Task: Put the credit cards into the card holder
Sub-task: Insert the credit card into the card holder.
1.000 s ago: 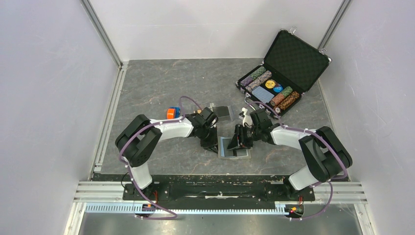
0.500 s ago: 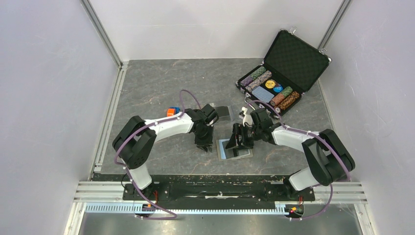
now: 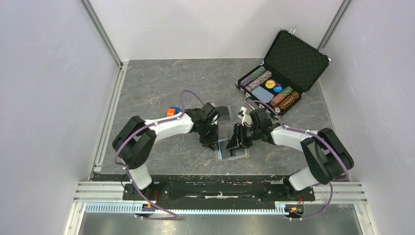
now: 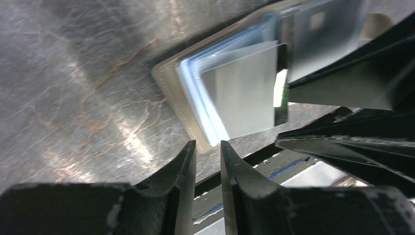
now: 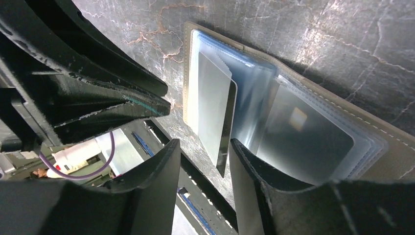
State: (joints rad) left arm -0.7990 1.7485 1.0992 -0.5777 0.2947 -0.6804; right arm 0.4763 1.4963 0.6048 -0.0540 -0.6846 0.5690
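Jaws on the left gripper are narrowed to a slim slot with nothing between them, and they hover just off the left corner of the card holder; I cannot tell whether they touch it. The holder lies open and flat on the table, between the two grippers, its pale blue sleeves facing up. If nothing pins it, my worry is that any sideways push will slide the whole wallet across the smooth surface instead of seating a card.

One glossy credit card stands tilted in a left-hand sleeve, most of it inside and only its dark edge sticking out. A second, dark card already rests inside the right-hand sleeve. The right gripper has its jaws spread around the tilted card's near end, with a clear gap on one side, so nothing clamps the card. Released at this angle, it could tip out; pushed off-axis, it could bow or crumple the thin plastic pocket.

Both grippers are crowded over the holder, so a small move by either risks knocking the other.
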